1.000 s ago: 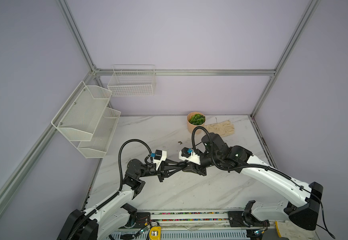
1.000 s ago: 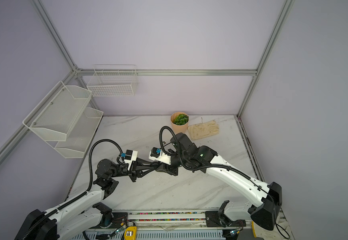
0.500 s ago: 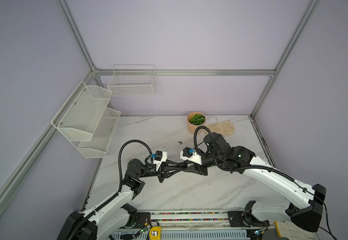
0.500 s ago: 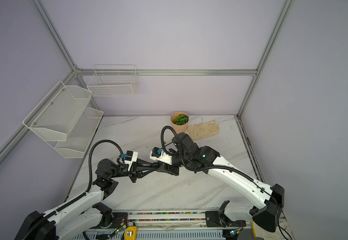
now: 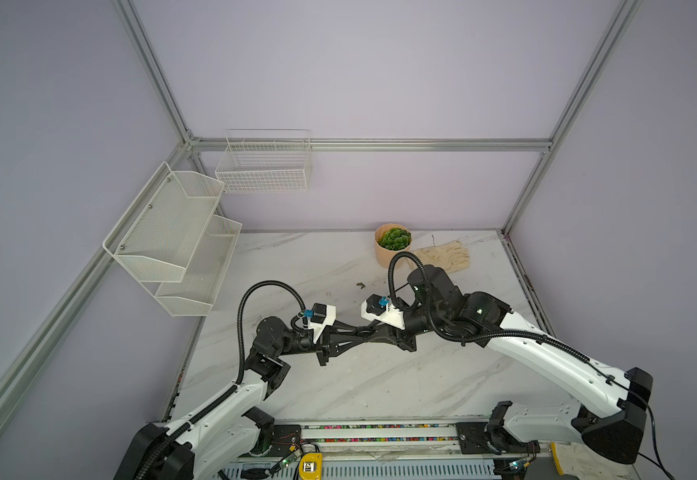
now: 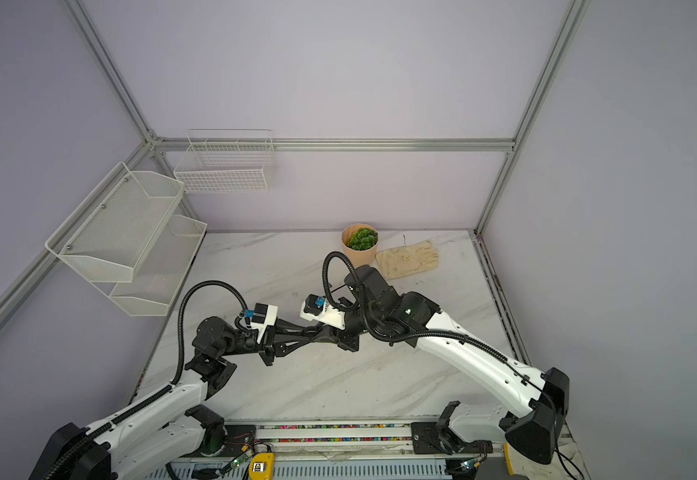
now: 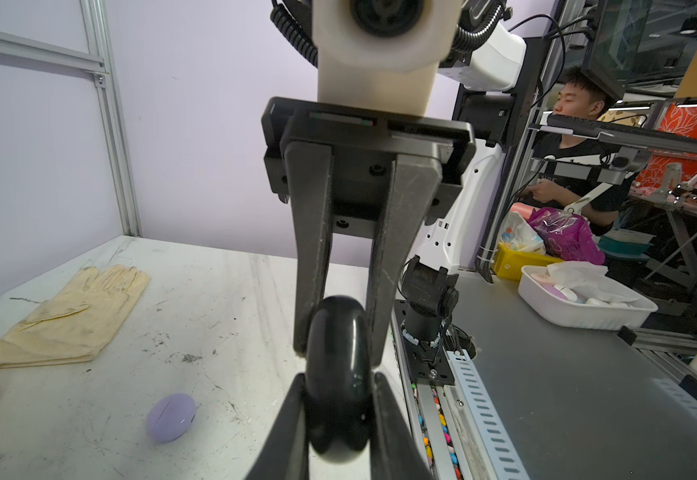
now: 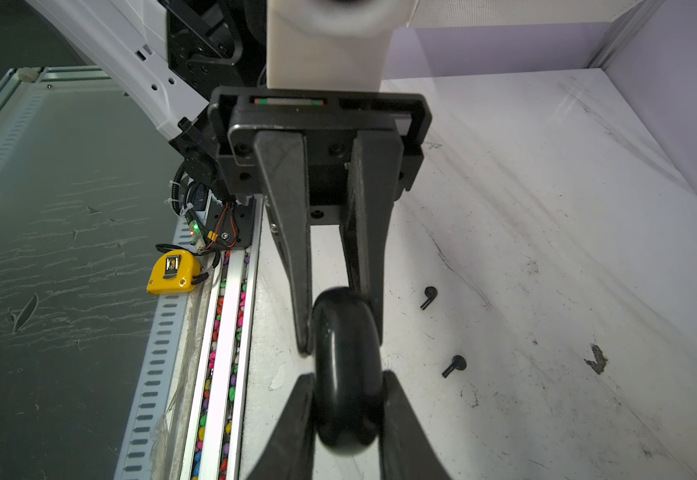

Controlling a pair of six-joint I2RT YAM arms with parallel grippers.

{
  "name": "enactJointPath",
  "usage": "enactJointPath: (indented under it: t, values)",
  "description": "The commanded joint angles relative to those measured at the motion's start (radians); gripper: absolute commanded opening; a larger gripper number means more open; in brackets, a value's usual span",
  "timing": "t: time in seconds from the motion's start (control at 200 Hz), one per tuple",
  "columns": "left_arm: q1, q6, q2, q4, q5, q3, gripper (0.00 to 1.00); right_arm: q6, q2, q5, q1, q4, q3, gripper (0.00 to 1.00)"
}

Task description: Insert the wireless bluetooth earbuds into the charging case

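Black case (image 7: 337, 353), left gripper (image 7: 338, 386), right gripper (image 8: 346, 378) tip-to-tip

Your left gripper (image 6: 306, 333) and right gripper (image 6: 321, 331) were tip to tip above the table (image 6: 338, 386), a dark case (image 6: 313, 331) between them; the pot (image 6: 357, 255) and glove (image 6: 407, 259) sat behind.

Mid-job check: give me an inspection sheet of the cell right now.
Surface: marble table, scuffed; one dark scrap.
Job's things: black case held by both grippers; lilac case shut, on the table; two black earbuds loose on the table; no pale ones seen.
Clutter: glove and potted plant at the back; tape measure off the table.
Grippers: left gripper and right gripper both shut on the black case, from opposite ends.
Cables: hoses loop over each wrist; no snag seen.
Surroundings: wire shelves, wire basket on walls; person outside.
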Motion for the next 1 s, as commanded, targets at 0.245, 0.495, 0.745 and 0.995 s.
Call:
enactJointPath:
  t: [0.245,0.495,0.745,0.995]
  values:
    - [-0.002,0.155,-0.083,-0.309,-0.018,0.087,0.31,-0.034,-0.018,0.013,-0.003,-0.001,0.027,0.18]
    - [-0.001,0.206,-0.094,-0.352,-0.047,0.101,0.37,-0.035,-0.007,0.007,-0.003,-0.001,0.026,0.18]
    - [-0.001,0.23,-0.061,-0.276,-0.085,0.107,0.39,-0.03,-0.002,-0.005,-0.003,-0.001,0.028,0.17]
    - [-0.001,0.231,-0.075,-0.21,-0.083,0.091,0.38,-0.03,0.007,-0.001,-0.002,-0.001,0.026,0.17]
